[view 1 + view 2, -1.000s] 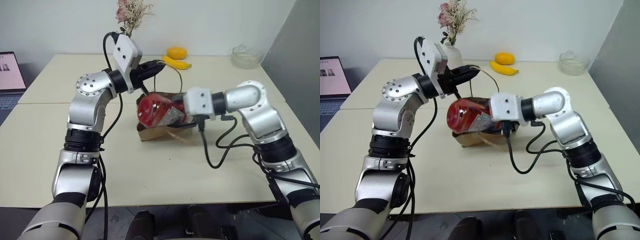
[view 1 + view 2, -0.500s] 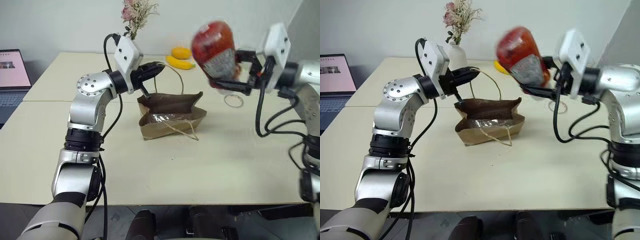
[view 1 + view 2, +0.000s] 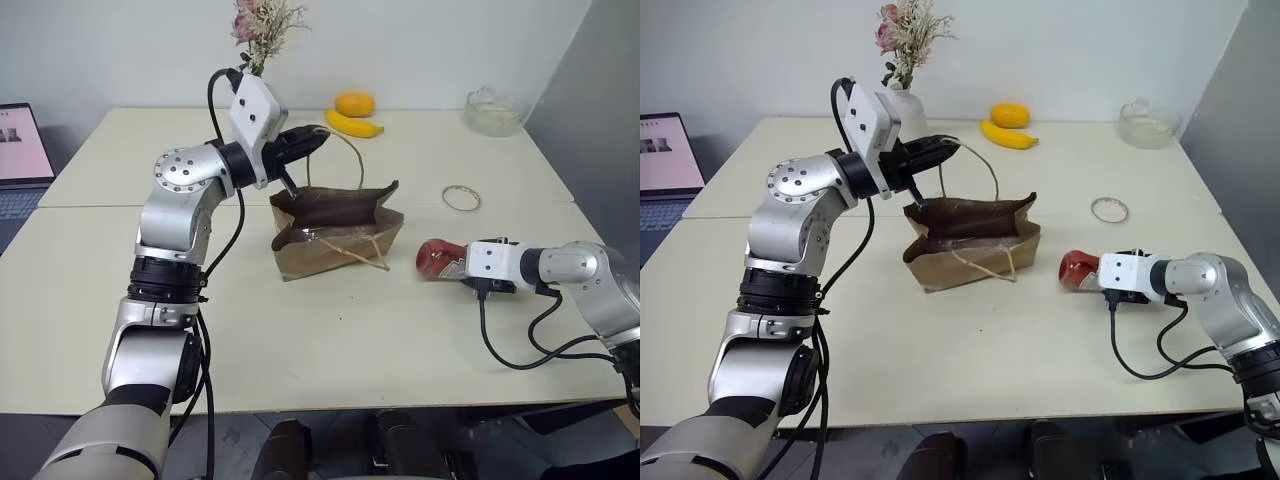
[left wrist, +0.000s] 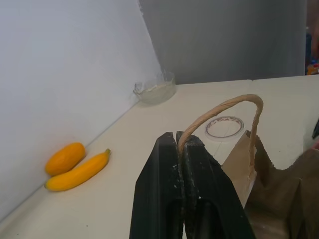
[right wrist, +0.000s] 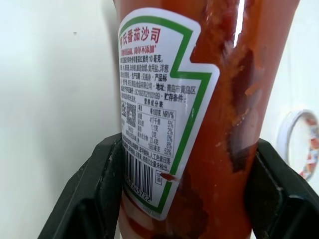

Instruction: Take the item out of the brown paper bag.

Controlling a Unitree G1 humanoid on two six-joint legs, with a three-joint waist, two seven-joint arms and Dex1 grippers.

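Ketchup bottle (image 3: 437, 259) is out of the brown paper bag (image 3: 335, 236), lying low on the table (image 3: 300, 350) at about 3 o'clock from the bag, just a small gap from it. Right gripper (image 5: 187, 199) has both black fingers (image 5: 92, 194) pressed against the bottle's flanks, label side facing the wrist camera. Left gripper (image 4: 182, 149) is pinched tight on one twisted paper handle (image 4: 224, 107), holding the bag upright and its mouth open.

Step in hand, as I read it: set the bottle down and let go. To do it well: get the bottle fully resting on the table before spreading the fingers, back straight out along its length so it doesn't roll, and stay clear of the tape ring (image 3: 461, 197) at 1 o'clock from the bottle.

Hard to make out: cap end is hidden behind the right wrist housing; can't tell if the bottle's full weight is on the table; bag interior is dark.
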